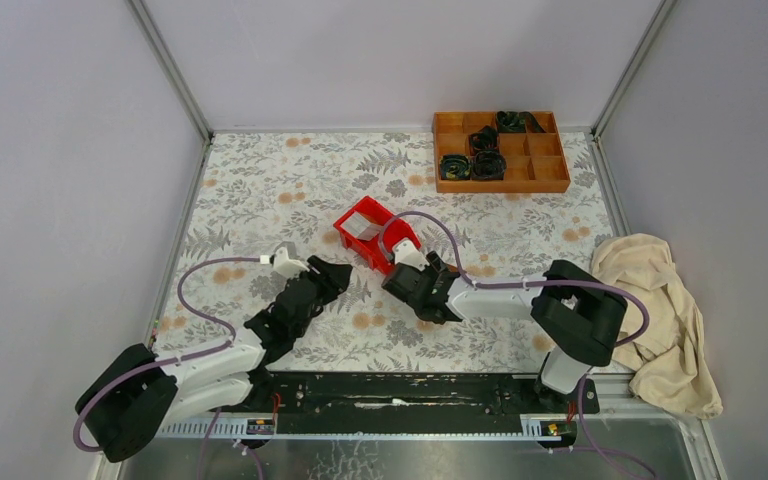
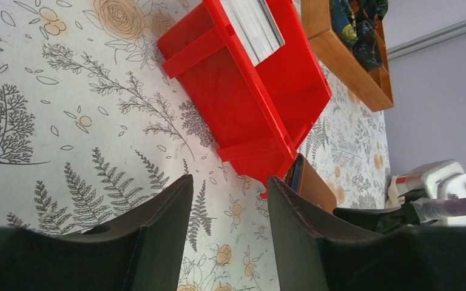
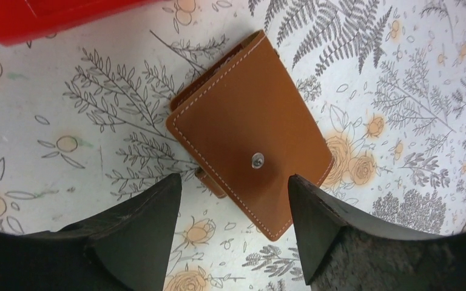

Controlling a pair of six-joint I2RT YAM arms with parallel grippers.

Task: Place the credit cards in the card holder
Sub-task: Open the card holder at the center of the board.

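Observation:
The card holder (image 3: 249, 115) is a brown leather wallet, folded shut with its snap stud up, lying flat on the floral table just beside the red bin (image 3: 48, 15). My right gripper (image 3: 233, 178) is open and empty, hovering right over the wallet's near corner. In the top view the right gripper (image 1: 415, 285) hides the wallet. Pale grey-white cards (image 2: 255, 24) stand on edge inside the red bin (image 2: 249, 91); they also show in the top view (image 1: 360, 230). No gold-tan card is visible. My left gripper (image 2: 229, 180) is open and empty, short of the bin's near end, with the wallet's edge (image 2: 312, 185) to its right.
An orange wooden compartment tray (image 1: 500, 150) with dark rolled items stands at the back right. A beige cloth (image 1: 660, 310) lies crumpled at the right edge. The red bin (image 1: 375, 232) sits mid-table between both grippers. The left gripper (image 1: 335, 275) is left of it.

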